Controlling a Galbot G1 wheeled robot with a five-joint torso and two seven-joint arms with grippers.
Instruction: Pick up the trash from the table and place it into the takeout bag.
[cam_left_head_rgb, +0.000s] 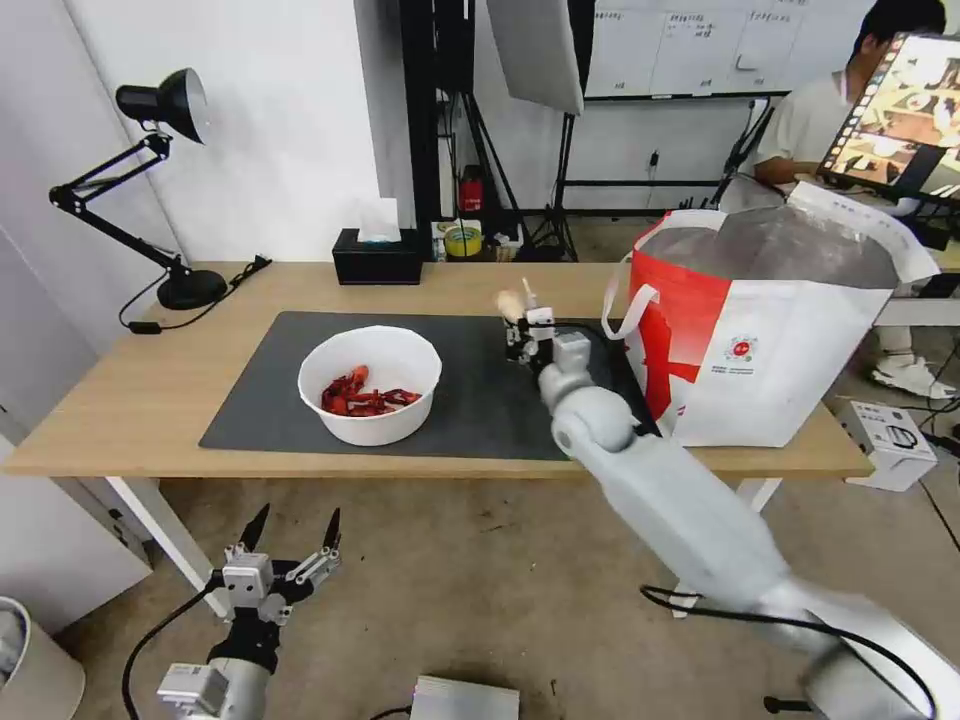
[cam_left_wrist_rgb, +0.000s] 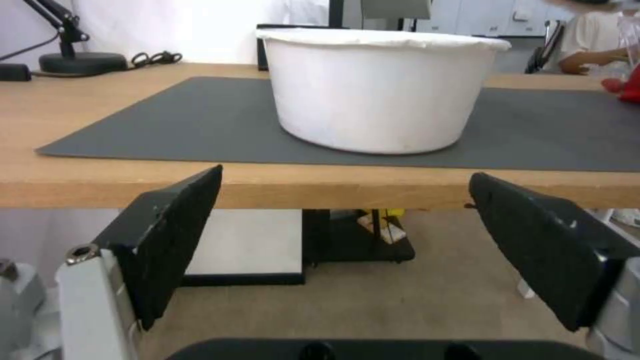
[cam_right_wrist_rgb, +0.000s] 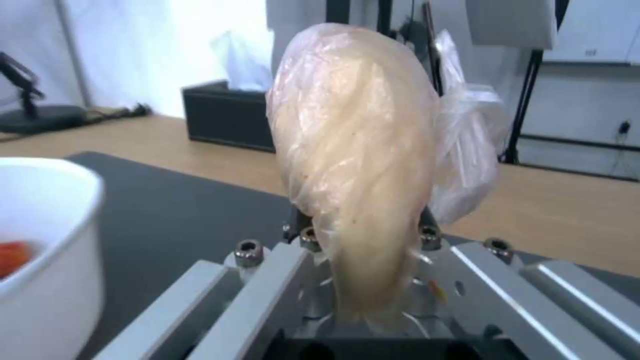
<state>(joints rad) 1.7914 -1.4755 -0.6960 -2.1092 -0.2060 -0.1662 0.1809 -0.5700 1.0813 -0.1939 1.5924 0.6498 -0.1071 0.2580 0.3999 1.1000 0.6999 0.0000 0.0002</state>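
Observation:
My right gripper (cam_left_head_rgb: 524, 318) is shut on the small clear bag with the beige lump (cam_left_head_rgb: 511, 302) (cam_right_wrist_rgb: 360, 150) and holds it up above the dark mat (cam_left_head_rgb: 270, 400), just left of the takeout bag (cam_left_head_rgb: 770, 330). That bag stands open on the table's (cam_left_head_rgb: 130, 400) right end, foil lining showing. The white bowl of red crayfish shells (cam_left_head_rgb: 370, 385) (cam_left_wrist_rgb: 380, 90) (cam_right_wrist_rgb: 40, 240) sits on the mat's near half. Below the table's front edge, my left gripper (cam_left_head_rgb: 290, 535) (cam_left_wrist_rgb: 345, 177) hangs open with nothing in it, facing the bowl.
A black tissue box (cam_left_head_rgb: 377, 258) stands at the table's back edge, with a black desk lamp (cam_left_head_rgb: 160, 200) at the back left. On the floor lie a white box (cam_left_head_rgb: 890, 440) at the right and a grey box (cam_left_head_rgb: 465, 698) near my base.

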